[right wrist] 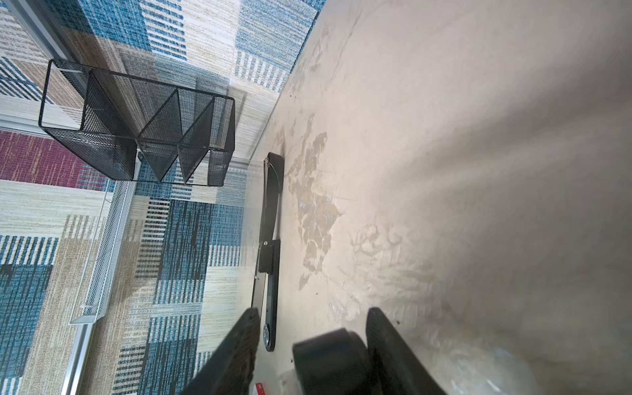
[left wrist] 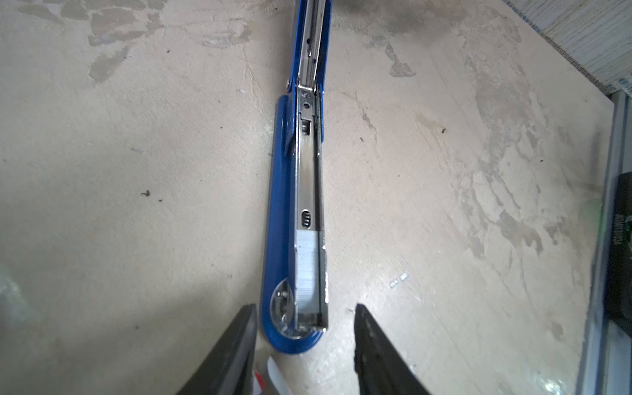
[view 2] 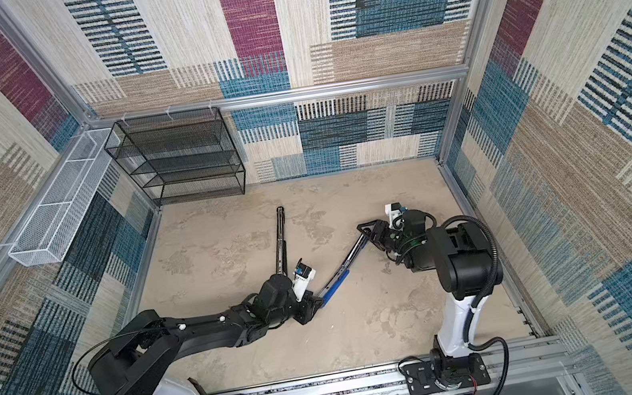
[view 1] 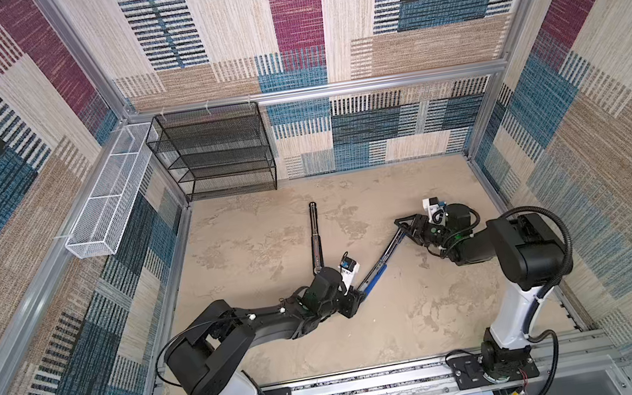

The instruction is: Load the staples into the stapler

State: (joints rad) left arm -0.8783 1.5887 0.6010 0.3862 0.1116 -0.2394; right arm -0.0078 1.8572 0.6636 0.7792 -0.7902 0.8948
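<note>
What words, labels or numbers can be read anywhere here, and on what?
Nothing can be read for certain.
Pale lettering on a dark part in the left wrist view: too blurred to read.
Red-and-white card: any print too small to read.
</note>
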